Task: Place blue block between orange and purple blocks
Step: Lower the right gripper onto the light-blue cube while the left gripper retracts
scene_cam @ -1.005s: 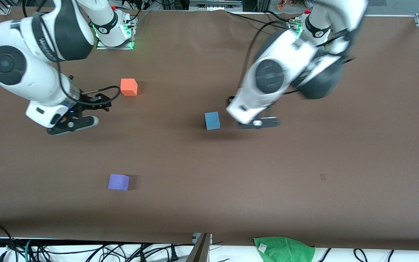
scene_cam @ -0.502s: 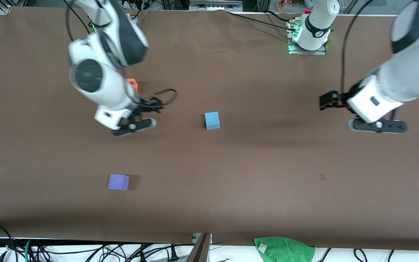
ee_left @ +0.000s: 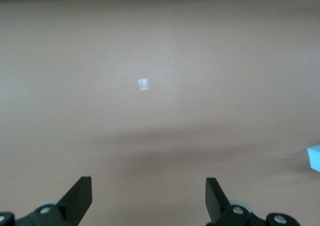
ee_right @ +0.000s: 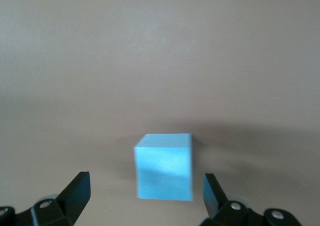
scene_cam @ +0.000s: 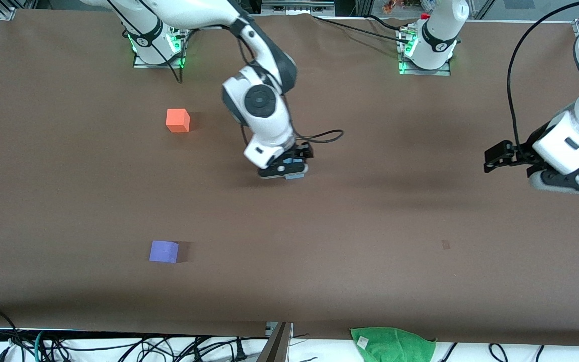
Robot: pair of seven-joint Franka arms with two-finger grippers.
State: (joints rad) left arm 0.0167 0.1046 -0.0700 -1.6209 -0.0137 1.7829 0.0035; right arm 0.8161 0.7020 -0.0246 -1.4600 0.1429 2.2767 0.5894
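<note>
The blue block (scene_cam: 297, 174) is mostly hidden under my right gripper (scene_cam: 285, 170) in the front view. In the right wrist view the blue block (ee_right: 165, 173) sits on the table between the open fingers (ee_right: 76, 190) of my right gripper (ee_right: 145, 193), with a gap on each side. The orange block (scene_cam: 178, 120) lies toward the right arm's end, near the bases. The purple block (scene_cam: 164, 251) lies nearer the front camera than the orange one. My left gripper (scene_cam: 568, 182) is open and empty at the left arm's end; it also shows in the left wrist view (ee_left: 148, 200).
A green cloth (scene_cam: 392, 344) lies off the table's front edge. A small mark (scene_cam: 446, 245) is on the brown table cover. The left wrist view shows bare table, a white speck (ee_left: 143, 84) and a corner of the blue block (ee_left: 315, 159).
My right arm has swung from beside the orange block to over the blue block. My left arm has drawn away from the blue block to its own end of the table.
</note>
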